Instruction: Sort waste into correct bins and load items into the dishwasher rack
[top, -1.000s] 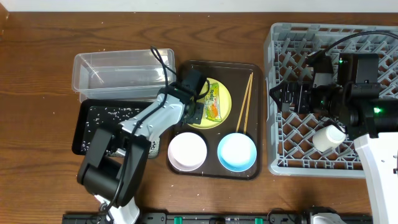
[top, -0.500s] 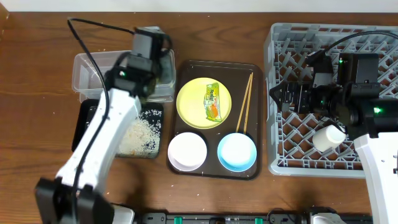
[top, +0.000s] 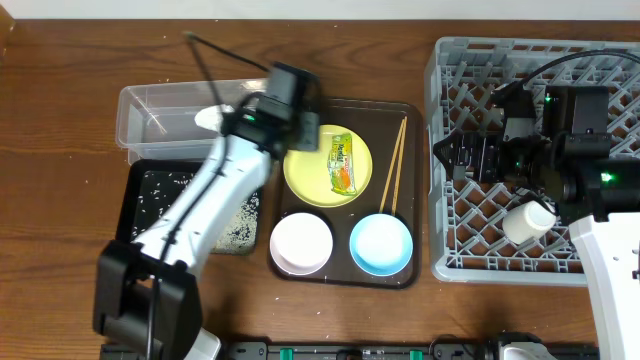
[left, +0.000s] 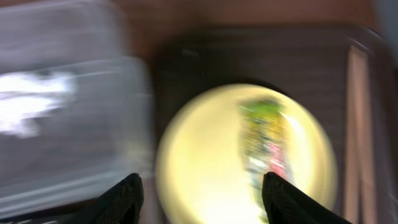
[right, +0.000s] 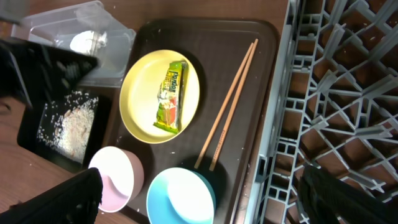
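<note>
My left gripper (left: 202, 200) is open and hovers over the left part of the yellow plate (left: 205, 162), holding nothing; overhead it (top: 298, 130) hangs between the clear tub (top: 170, 105) and the plate (top: 318, 170). A green-and-orange wrapper (top: 343, 165) lies on the plate. A crumpled white tissue (right: 87, 42) rests in the tub. Rice scraps (top: 235, 215) lie in the black tray (top: 135, 200). Chopsticks (top: 395, 165), a white bowl (top: 302, 243) and a light-blue bowl (top: 381, 244) sit on the brown tray. My right gripper (right: 211, 199) is wide open above the dishwasher rack's (top: 470, 262) left edge. A white cup (top: 527, 222) lies in the rack.
The dark-brown serving tray (top: 345, 278) holds the plate, bowls and chopsticks between the bins and the rack. The clear tub stands behind the black tray at the left. The right arm's body (top: 580, 150) covers much of the rack's right side.
My left arm swung from the plate to the clear tub and is now coming back toward the plate. Its jaws opened, and the tissue now lies in the tub. The right arm stayed still.
</note>
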